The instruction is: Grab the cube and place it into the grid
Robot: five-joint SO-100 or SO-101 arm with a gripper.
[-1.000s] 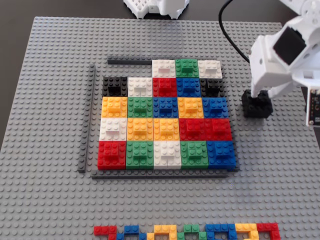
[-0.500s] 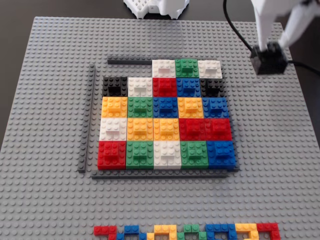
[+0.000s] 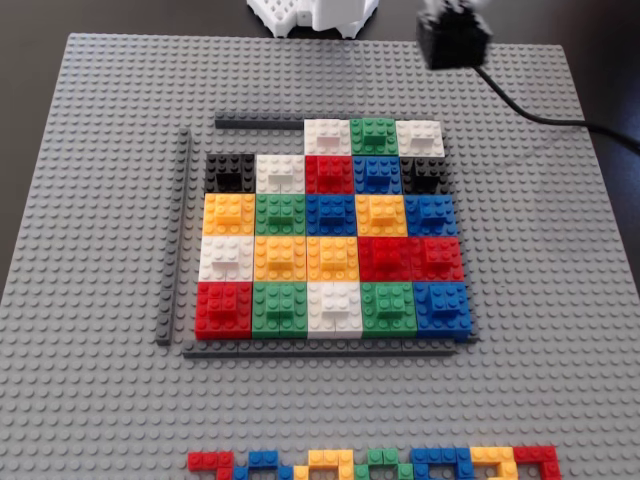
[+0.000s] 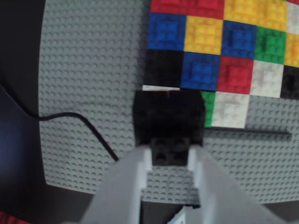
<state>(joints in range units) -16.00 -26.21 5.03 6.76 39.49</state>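
The black cube (image 3: pixel 453 42) hangs in the air above the far right part of the baseplate, near the top edge of the fixed view. My gripper (image 3: pixel 452 12) is shut on its raised top piece, and only a sliver of the white fingers shows there. In the wrist view the cube (image 4: pixel 168 119) sits just ahead of my gripper (image 4: pixel 170 151), with the white fingers (image 4: pixel 135 182) clamped on its small top piece. The grid (image 3: pixel 330 230) lies in the middle of the plate. Its far row has two bare cells at the left. In the wrist view the grid (image 4: pixel 224 42) is at the upper right.
The light-grey studded baseplate (image 3: pixel 90 250) carries everything. Dark-grey strips (image 3: pixel 175 240) frame the grid. A row of small coloured bricks (image 3: pixel 370 462) lies at the near edge. A black cable (image 3: pixel 540 115) crosses the far right corner. The white arm base (image 3: pixel 315 12) stands beyond the far edge.
The cube has left the baseplate to the right of the grid. My gripper has carried it up and toward the far edge, leftward in the fixed view.
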